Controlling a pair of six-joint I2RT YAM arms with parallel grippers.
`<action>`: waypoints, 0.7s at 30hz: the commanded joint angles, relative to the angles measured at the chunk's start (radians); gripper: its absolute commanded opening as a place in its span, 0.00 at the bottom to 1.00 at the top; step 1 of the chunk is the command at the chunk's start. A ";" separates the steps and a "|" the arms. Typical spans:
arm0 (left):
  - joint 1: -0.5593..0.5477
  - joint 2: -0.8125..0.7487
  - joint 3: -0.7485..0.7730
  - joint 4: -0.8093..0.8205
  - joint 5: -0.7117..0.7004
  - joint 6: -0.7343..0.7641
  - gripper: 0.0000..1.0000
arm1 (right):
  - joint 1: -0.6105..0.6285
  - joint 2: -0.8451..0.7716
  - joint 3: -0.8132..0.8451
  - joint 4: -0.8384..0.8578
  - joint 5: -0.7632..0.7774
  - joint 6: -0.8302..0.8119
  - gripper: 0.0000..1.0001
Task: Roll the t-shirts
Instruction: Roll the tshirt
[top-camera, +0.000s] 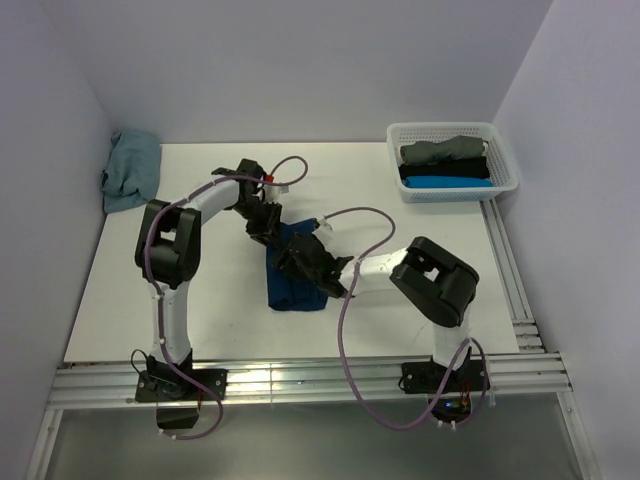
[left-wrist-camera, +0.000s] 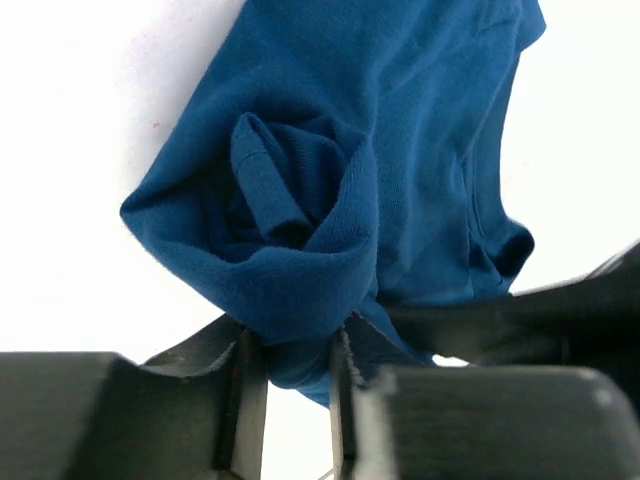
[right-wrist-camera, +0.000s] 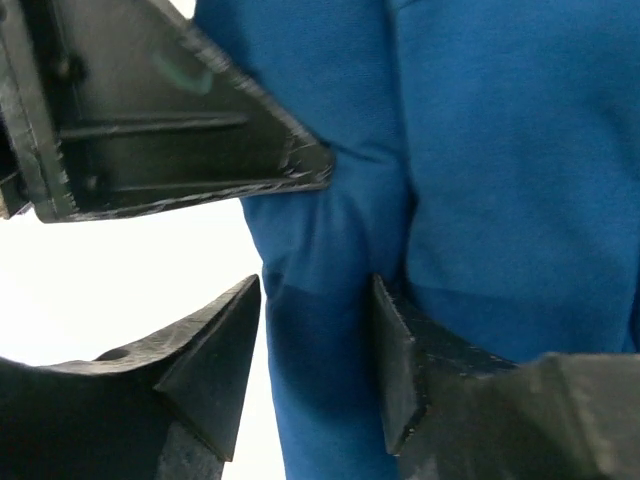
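Navy t-shirt (top-camera: 295, 285) lies bunched at the centre of your table (top-camera: 230, 320), its far end curled into a loose roll. Your left gripper (left-wrist-camera: 295, 385) pinches the edge of that roll between its jaws. Your right gripper (right-wrist-camera: 315, 370), just toward 5 o'clock from the left one, stands spread astride a flat fold, not clamping. Teal t-shirt (top-camera: 130, 170) sits at 10 o'clock, basket (top-camera: 455, 193) at 2 o'clock.
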 joint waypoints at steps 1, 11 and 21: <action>-0.023 0.021 0.059 -0.007 -0.119 0.020 0.21 | 0.069 -0.040 0.136 -0.433 0.169 -0.066 0.56; -0.063 0.026 0.085 -0.045 -0.189 0.023 0.21 | 0.189 0.012 0.488 -0.958 0.451 -0.061 0.60; -0.086 0.029 0.101 -0.062 -0.200 0.013 0.22 | 0.224 0.147 0.696 -1.079 0.548 -0.147 0.57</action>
